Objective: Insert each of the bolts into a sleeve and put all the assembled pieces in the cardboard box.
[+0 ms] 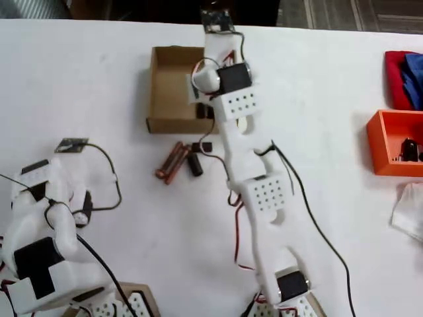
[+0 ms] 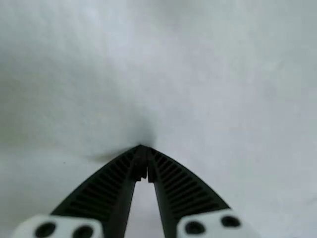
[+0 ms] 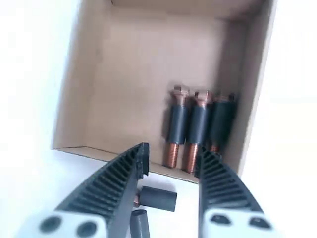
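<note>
The open cardboard box (image 3: pixel 99 89) holds three copper bolts in black sleeves (image 3: pixel 198 126), lying side by side against one wall. My right gripper (image 3: pixel 173 156) hangs open over the box's near edge with nothing between its fingers; from above it sits at the box's near right corner (image 1: pixel 203 111). Two loose black sleeves (image 3: pixel 158 199) lie on the table just outside the box. Loose copper bolts (image 1: pixel 170 163) and a black sleeve (image 1: pixel 195 164) lie in front of the box (image 1: pixel 162 89). My left gripper (image 2: pixel 141 161) is shut and empty over bare white table, at the near left (image 1: pixel 84 206).
An orange bin (image 1: pixel 386 142) stands at the right edge, with a red and blue cloth (image 1: pixel 403 76) behind it and a white tissue (image 1: pixel 410 210) in front. The right arm stretches up the middle of the table, trailing cables.
</note>
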